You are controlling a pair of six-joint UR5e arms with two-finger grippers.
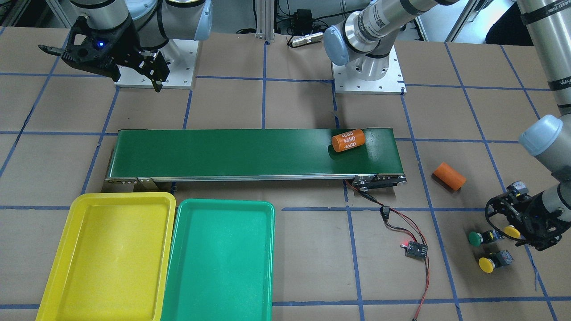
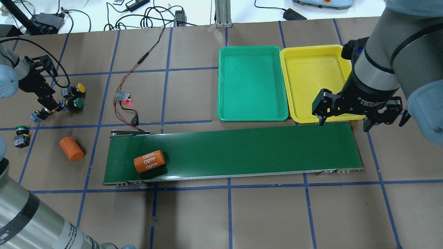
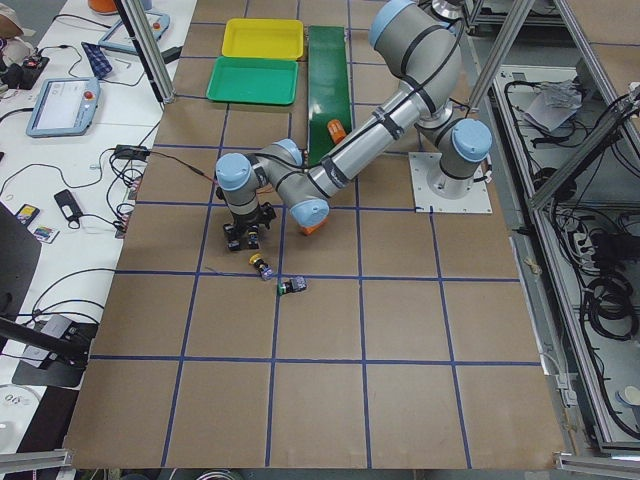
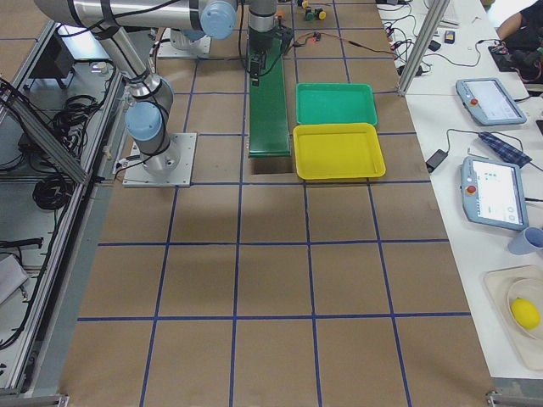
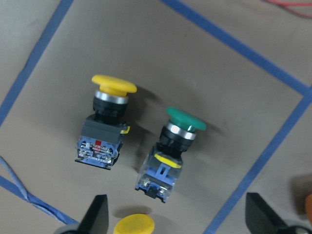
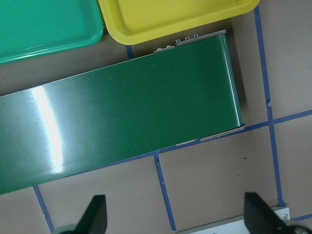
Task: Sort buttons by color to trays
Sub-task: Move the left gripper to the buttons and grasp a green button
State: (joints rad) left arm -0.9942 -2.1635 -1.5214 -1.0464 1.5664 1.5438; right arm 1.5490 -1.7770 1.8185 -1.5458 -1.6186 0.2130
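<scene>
— What are the buttons like?

— Smooth, round mushroom caps on blocky black-and-grey switch bodies, each lying on its side on the brown paper table [image 5: 214, 83]. A yellow button [image 5: 108, 117] and a green button [image 5: 175, 146] lie side by side, not touching. A second yellow cap [image 5: 134, 225] shows at the wrist view's bottom edge, between the fingers [image 5: 99, 214]. A second green button [image 2: 20, 134] lies further off, near a plain orange cylinder [image 2: 71, 148].

— And the trays?

— Glossy, shallow plastic with rounded corners. The yellow tray [image 1: 111, 254] and green tray [image 1: 218, 258] sit rim to rim beside the dark-green belt [image 1: 250, 151], which carries a cylinder marked 4680 [image 1: 348, 140].

— The arms?

— The left gripper [image 5: 176, 209] points straight down, low over the buttons, with its fingers spread wide and pinching nothing. The right gripper [image 6: 173, 204] hangs over the table by the belt's end near the yellow tray, also spread and empty.
</scene>
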